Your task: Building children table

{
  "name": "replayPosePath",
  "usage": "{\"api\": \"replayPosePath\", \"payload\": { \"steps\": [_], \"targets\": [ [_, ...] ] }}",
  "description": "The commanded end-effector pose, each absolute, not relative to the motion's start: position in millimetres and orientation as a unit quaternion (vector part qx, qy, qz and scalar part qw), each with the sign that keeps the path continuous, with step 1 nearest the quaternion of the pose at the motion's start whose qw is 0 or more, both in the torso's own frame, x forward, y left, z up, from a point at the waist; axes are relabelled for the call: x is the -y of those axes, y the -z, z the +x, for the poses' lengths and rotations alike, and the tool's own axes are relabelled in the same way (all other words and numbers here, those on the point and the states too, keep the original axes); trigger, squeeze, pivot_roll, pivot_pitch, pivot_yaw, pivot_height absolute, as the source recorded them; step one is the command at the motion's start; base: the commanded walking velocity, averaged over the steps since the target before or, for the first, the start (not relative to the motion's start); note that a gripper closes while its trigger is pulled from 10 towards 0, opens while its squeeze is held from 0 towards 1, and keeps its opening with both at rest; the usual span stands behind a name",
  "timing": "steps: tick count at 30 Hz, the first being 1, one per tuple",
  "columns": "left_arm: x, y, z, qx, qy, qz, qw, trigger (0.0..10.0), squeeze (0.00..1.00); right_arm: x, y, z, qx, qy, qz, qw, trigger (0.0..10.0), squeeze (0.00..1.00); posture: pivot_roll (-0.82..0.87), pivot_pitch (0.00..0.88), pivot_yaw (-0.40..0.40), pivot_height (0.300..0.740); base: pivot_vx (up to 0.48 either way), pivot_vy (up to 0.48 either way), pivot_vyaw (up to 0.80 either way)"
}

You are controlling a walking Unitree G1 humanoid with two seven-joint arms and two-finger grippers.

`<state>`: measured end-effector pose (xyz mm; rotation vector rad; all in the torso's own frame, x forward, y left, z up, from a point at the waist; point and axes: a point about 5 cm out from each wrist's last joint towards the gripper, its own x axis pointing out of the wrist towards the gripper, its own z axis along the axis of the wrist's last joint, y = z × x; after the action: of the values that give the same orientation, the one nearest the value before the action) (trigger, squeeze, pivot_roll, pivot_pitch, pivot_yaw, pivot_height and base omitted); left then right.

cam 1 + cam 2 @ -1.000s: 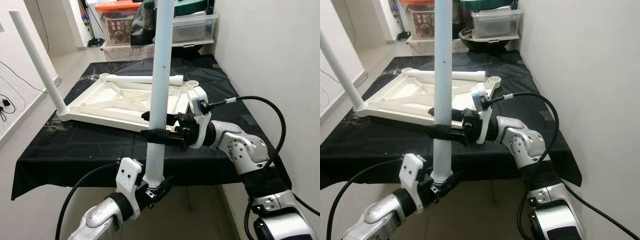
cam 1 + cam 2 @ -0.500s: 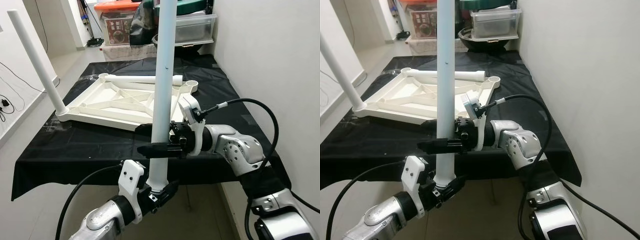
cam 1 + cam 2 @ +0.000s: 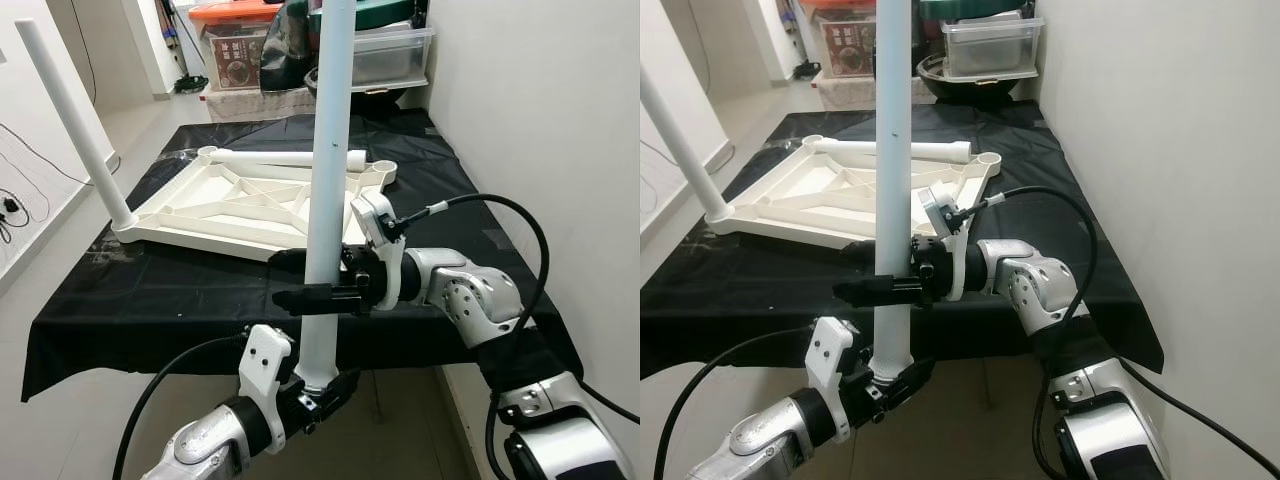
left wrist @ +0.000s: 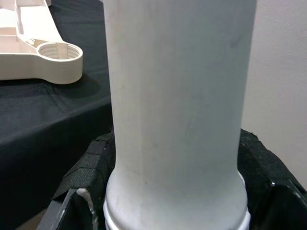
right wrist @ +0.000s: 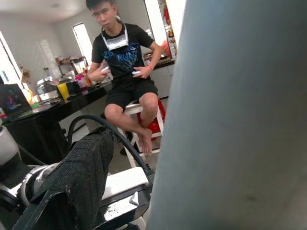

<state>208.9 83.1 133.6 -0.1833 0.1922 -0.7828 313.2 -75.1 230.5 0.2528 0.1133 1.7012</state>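
Before the near edge of the black-draped table [image 3: 150, 300], item in hand: one long white plastic tube leg [image 3: 327, 180], held upright in my left gripper. My left gripper [image 3: 318, 388] clasps its flared lower end, fingers closed round the collar; my right gripper [image 3: 315, 296] reaches across at mid-height, long black fingers open on either side of the shaft. Step, as I judge it: holding this leg nearly still before the upturned white plastic tabletop frame [image 3: 240, 205] lying on the cloth beyond. Next move likely calls for lifting the collar end over the table edge, lining it up with an open round corner socket [image 3: 382, 169] and pressing or twisting it home while keeping the tube plumb. Condition of leg: smooth, matte, straight, one small dark speck on the shaft. Also listed: one leg already seated [image 3: 75, 125] at the frame's left corner, tilted slightly outward; one loose white tube [image 3: 285, 158] lying along the frame's far edge. Seated person [image 5: 122, 72] beyond, in the right wrist view.
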Motion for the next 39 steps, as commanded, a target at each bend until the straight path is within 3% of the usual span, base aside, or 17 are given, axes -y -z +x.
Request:
{"api": "replayPosePath", "payload": {
  "steps": [1,21,22,23,24,39],
  "targets": [
    [-81.2,-133.2,205.7,-0.097,0.392,-0.087,0.911,10.0,0.0,68.2,-233.8,311.8,-0.052,-0.761,0.111,0.637,10.0,0.0,-0.03,0.028,0.056,0.74,0.0,0.0,0.0],
    [-78.0,-131.7,202.8,-0.099,0.396,-0.089,0.908,10.0,0.0,63.2,-232.4,307.6,-0.054,-0.774,0.116,0.62,10.0,0.0,-0.04,0.014,0.058,0.74,0.0,0.0,0.0],
    [-77.5,-131.6,202.4,-0.099,0.396,-0.09,0.908,10.0,0.0,62.9,-232.0,307.5,-0.054,-0.774,0.117,0.62,4.9,0.0,-0.04,0.014,0.058,0.74,0.0,0.0,0.0],
    [-77.5,-131.6,202.4,-0.099,0.396,-0.09,0.908,10.0,0.0,62.9,-232.0,307.5,-0.054,-0.774,0.117,0.62,4.9,0.0,-0.04,0.014,0.058,0.74,0.0,0.0,0.0],
    [-77.1,-131.5,202.2,-0.099,0.397,-0.091,0.908,10.0,0.0,62.5,-231.4,307.7,-0.055,-0.773,0.117,0.621,0.0,0.0,-0.04,0.014,0.058,0.74,0.0,0.0,0.0],
    [-77.0,-130.4,202.7,-0.106,0.39,-0.095,0.91,10.0,0.0,62.1,-231.3,308.3,-0.055,-0.773,0.117,0.621,0.0,0.0,-0.04,0.019,0.053,0.74,0.0,0.0,0.0]
  ]
}}
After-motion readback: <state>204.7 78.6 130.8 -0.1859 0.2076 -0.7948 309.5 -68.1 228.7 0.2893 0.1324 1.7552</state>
